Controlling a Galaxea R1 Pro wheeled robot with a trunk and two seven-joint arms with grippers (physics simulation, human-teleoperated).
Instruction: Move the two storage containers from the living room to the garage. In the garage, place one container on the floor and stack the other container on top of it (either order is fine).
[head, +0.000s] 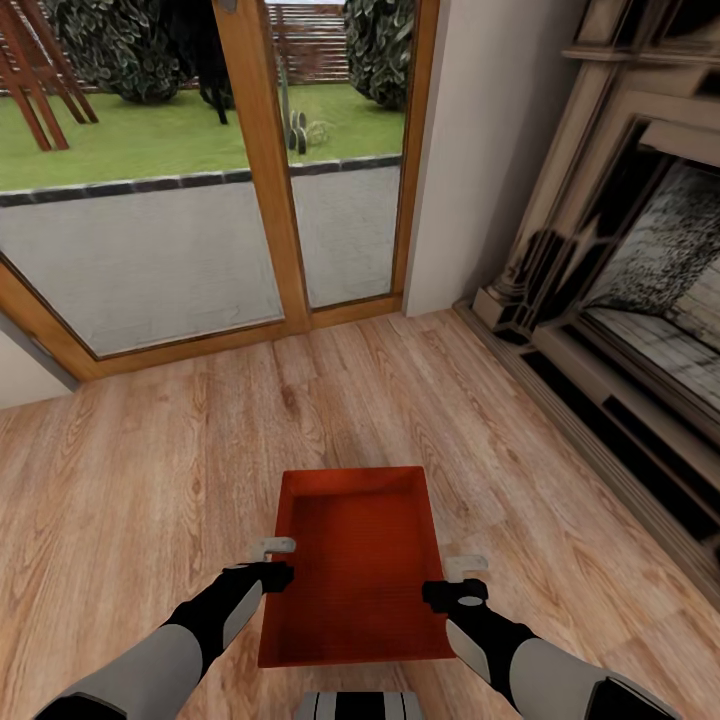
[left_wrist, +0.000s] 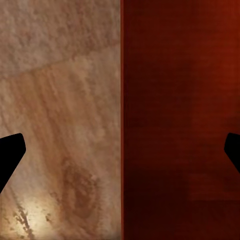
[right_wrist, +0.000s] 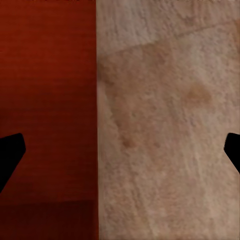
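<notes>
Orange-red storage container, just 1, sits betw. your 2 grippers: left gripper & right gripper each spread wide astride a side wall, holding nothing yet.

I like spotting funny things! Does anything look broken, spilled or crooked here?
Nothing stands out. The orange-red container sits level and empty between the left gripper and right gripper, whose open fingers straddle its side walls above the wood floor.

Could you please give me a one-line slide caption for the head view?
Both grippers, left and right, flank an orange-red bin on plank floor, facing glass doors.
</notes>
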